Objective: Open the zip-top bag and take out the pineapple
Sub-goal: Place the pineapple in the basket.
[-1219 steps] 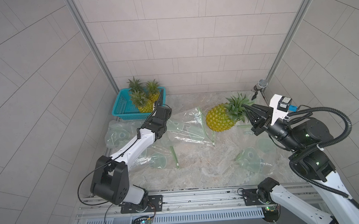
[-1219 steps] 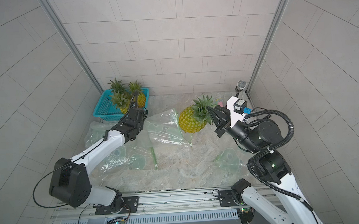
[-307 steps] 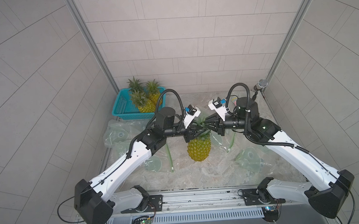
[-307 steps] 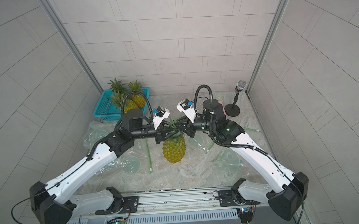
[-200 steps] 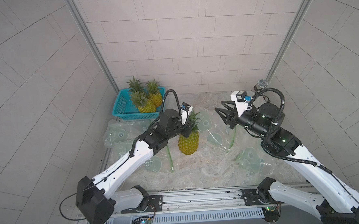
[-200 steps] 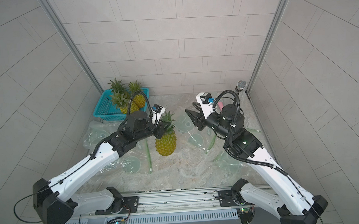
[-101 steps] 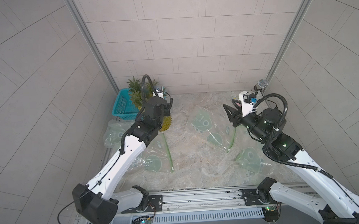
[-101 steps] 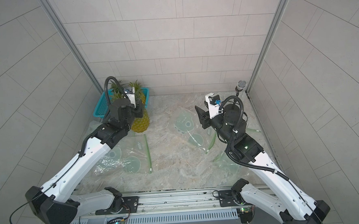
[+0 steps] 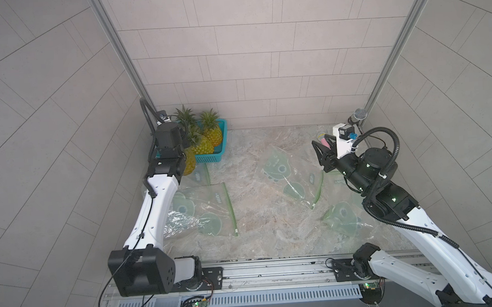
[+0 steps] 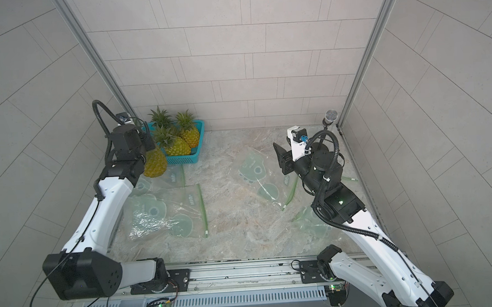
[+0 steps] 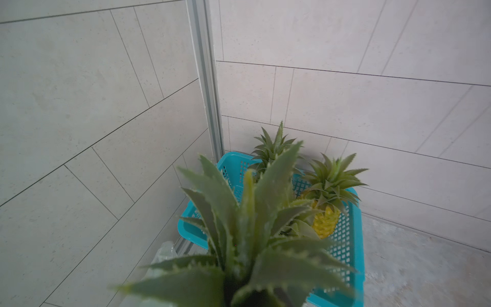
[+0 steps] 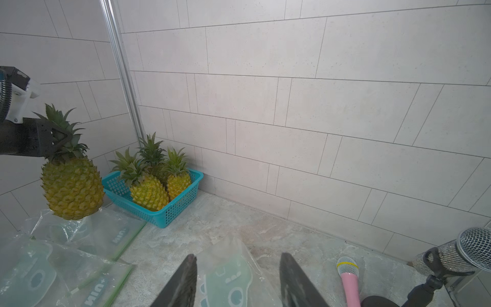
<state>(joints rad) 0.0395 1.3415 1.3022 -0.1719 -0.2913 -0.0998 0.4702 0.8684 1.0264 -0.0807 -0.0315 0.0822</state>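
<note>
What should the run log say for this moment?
left pincer: shut on pineapple crown, held in air beside basket | right pincer: open, empty | pineapple: outside bags

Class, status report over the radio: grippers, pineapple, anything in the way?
Left gripper shut on pineapple, by crown. Right gripper open, empty. Pineapple hangs free beside basket. Three pineapples crowd it.

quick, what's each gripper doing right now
left gripper: closed on the pineapple, gripping its leafy crown
right gripper: open, holding nothing
</note>
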